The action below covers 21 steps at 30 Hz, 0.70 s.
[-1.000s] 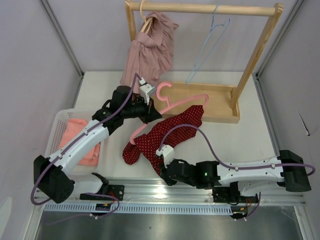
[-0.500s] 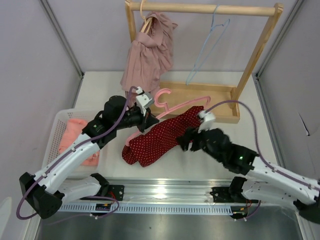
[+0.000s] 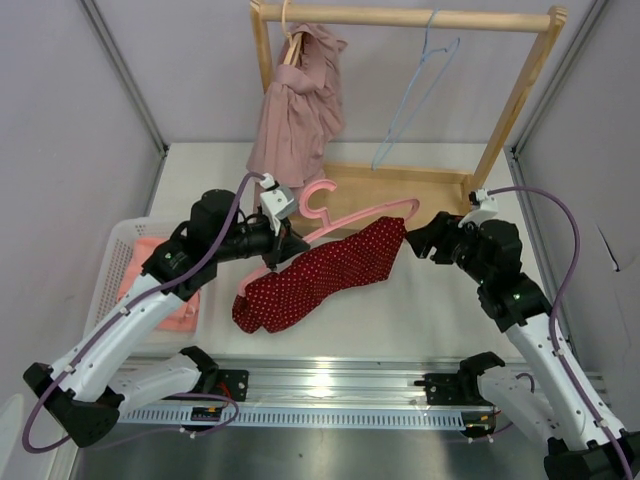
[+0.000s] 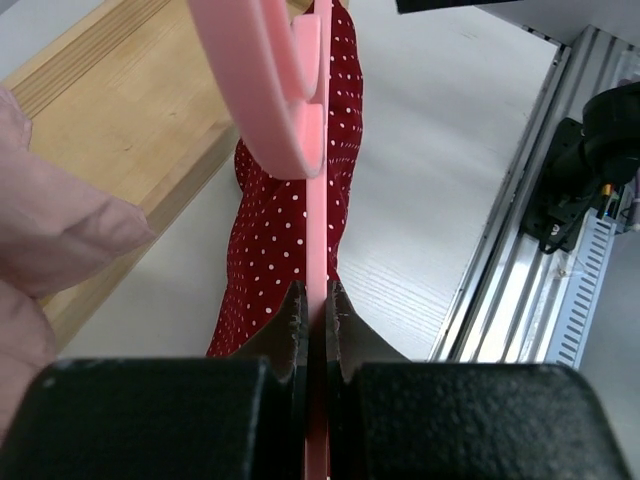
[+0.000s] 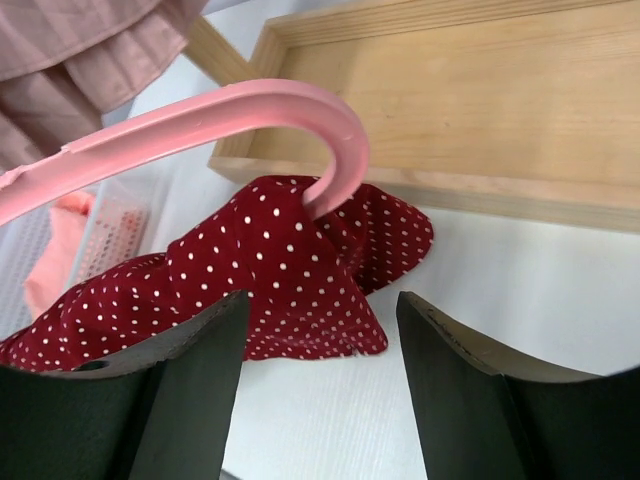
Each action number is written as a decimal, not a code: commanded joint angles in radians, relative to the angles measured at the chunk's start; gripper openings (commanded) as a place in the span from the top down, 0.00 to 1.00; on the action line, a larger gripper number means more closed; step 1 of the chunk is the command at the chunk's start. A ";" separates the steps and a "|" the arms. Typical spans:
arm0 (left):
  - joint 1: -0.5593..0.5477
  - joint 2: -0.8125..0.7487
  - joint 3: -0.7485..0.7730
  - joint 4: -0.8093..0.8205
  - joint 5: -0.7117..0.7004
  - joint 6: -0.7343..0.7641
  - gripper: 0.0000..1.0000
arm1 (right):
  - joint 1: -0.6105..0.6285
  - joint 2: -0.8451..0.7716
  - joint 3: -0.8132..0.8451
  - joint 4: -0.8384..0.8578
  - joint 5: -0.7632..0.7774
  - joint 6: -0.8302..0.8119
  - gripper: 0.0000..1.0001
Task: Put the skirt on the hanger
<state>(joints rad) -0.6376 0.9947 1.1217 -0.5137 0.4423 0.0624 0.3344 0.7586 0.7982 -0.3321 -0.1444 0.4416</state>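
Note:
The red polka-dot skirt is hung on both ends of the pink hanger, and its lower left end sags toward the table. My left gripper is shut on the hanger's bar near its hook; in the left wrist view the fingers pinch the pink bar above the skirt. My right gripper is open and empty, just right of the hanger's end. In the right wrist view the hanger tip is tucked into the skirt, beyond the open gripper.
A wooden rack stands at the back with a dusty-pink garment and a light blue hanger on it. Its wooden base tray lies behind the skirt. A white basket with salmon clothes sits at the left.
My right arm swung from the table's front to the right side and now stands open by the hanger's end. The left gripper shifted the hanger leftward, and the skirt rose with it.

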 commanded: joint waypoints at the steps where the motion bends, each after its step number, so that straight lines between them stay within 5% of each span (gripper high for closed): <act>1: -0.004 -0.028 0.087 0.018 0.059 0.017 1.00 | -0.043 0.011 -0.004 0.080 -0.202 -0.015 0.33; 14: -0.004 -0.047 0.116 0.004 0.091 0.020 1.00 | -0.041 0.064 -0.057 0.189 -0.294 0.019 0.40; 21: -0.002 -0.056 0.128 0.003 0.095 0.020 1.00 | -0.046 0.053 -0.044 0.162 -0.261 0.008 0.72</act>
<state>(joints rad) -0.6376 0.9806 1.1839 -0.5797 0.5030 0.0643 0.2943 0.8207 0.7330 -0.1833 -0.4194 0.4587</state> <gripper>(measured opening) 0.045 0.333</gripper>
